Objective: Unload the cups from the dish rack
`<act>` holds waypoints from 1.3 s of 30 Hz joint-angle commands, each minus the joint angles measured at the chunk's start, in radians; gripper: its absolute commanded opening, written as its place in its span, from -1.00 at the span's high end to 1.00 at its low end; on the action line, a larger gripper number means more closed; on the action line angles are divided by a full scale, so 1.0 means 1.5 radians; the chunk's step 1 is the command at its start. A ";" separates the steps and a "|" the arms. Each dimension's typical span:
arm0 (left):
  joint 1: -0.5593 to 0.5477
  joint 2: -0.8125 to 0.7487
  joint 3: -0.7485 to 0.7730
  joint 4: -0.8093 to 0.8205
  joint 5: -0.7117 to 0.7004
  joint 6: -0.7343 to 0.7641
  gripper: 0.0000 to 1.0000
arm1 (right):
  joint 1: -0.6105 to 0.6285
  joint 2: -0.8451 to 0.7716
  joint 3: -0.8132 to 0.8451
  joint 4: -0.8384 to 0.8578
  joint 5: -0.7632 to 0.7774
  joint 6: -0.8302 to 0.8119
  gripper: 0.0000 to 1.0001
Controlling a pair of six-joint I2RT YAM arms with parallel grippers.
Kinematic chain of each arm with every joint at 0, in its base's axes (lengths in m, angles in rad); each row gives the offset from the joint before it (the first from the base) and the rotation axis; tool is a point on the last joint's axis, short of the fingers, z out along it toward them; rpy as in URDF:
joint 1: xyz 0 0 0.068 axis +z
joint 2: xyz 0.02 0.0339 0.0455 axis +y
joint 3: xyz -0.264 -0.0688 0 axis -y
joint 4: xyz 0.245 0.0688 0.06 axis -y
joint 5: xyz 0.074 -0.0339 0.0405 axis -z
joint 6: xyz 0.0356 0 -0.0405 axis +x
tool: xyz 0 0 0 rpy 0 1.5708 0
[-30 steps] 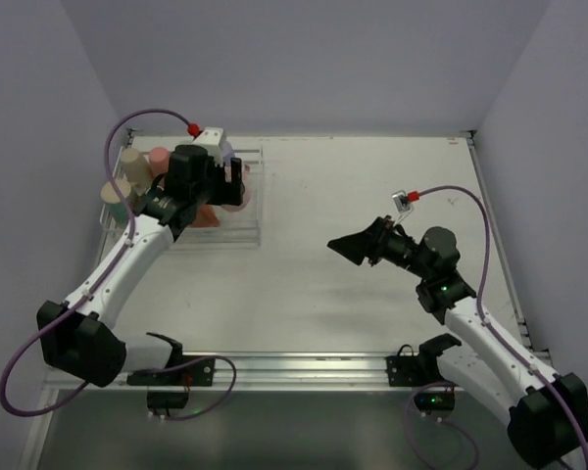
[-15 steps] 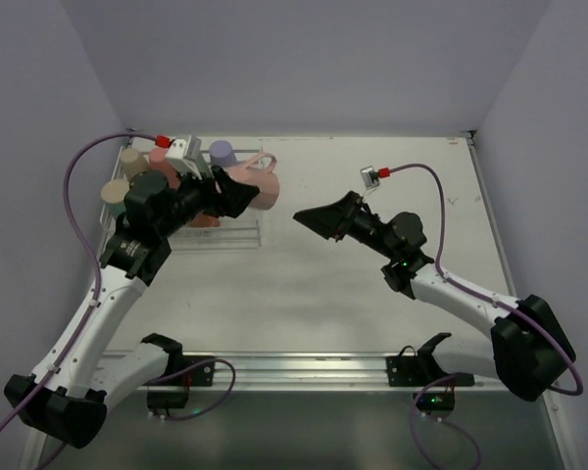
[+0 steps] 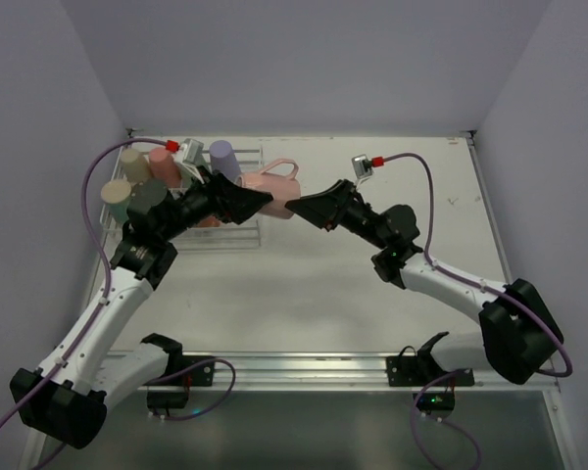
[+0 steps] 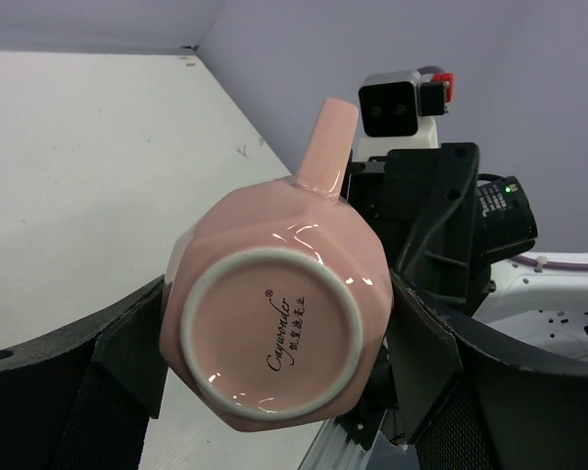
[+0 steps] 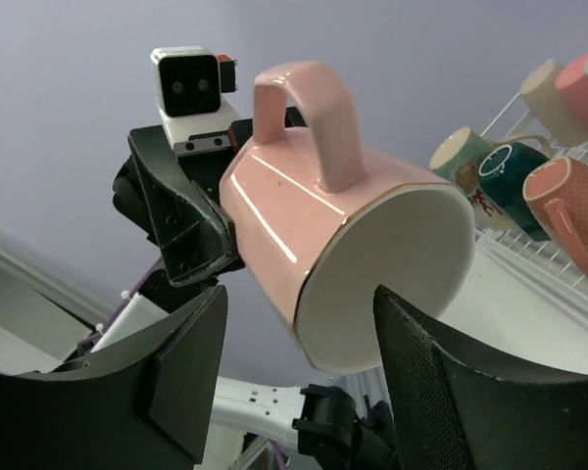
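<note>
The white table (image 3: 372, 304) carries the dish rack (image 3: 252, 235) at its far left side. The left arm reaches from its base up and across the rack, and the right arm stretches from the right side toward the same place, so both meet above the table just to the right of the rack.

The left gripper (image 3: 258, 201) holds the pink mug (image 3: 274, 179) in the air. The left wrist view shows its 2 fingers pressed on opposite sides of the mug body, with the bottom of the mug turned to this camera and the handle pointing up. The mug lies on its side, clear of the rack.

The right gripper (image 3: 297, 208) is partly open and grips nothing. In the right wrist view the open mouth of the mug faces this camera and only the near part of its rim sits between its 2 fingers (image 5: 181, 377). I cannot tell if they touch the rim.

Other cups are in the rack: a lilac tumbler (image 3: 223, 157), a salmon cup (image 3: 163, 162), a beige cup (image 3: 132, 164) and a dark green cup (image 3: 153, 193). The right wrist view also shows a cup with floral print (image 5: 463, 162) on the wires.
</note>
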 commanded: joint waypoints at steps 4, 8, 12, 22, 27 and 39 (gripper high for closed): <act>-0.002 -0.002 -0.013 0.159 0.056 -0.066 0.54 | 0.006 0.025 0.032 0.107 -0.049 0.029 -0.03; -0.006 -0.004 -0.019 0.174 0.056 -0.077 0.50 | 0.005 0.036 0.035 0.138 -0.048 0.044 0.11; -0.012 -0.004 -0.036 0.198 0.056 -0.091 0.42 | 0.007 0.059 0.039 0.194 -0.052 0.085 0.21; -0.016 -0.006 -0.042 0.208 0.040 -0.085 -0.59 | 0.009 0.059 0.025 0.218 -0.041 0.106 1.00; -0.016 -0.029 0.019 0.048 -0.033 0.036 -1.00 | -0.003 -0.008 0.001 0.145 -0.037 0.057 1.00; -0.016 -0.125 0.027 -0.243 -0.253 0.270 -1.00 | -0.099 -0.140 0.180 -0.547 -0.006 -0.314 1.00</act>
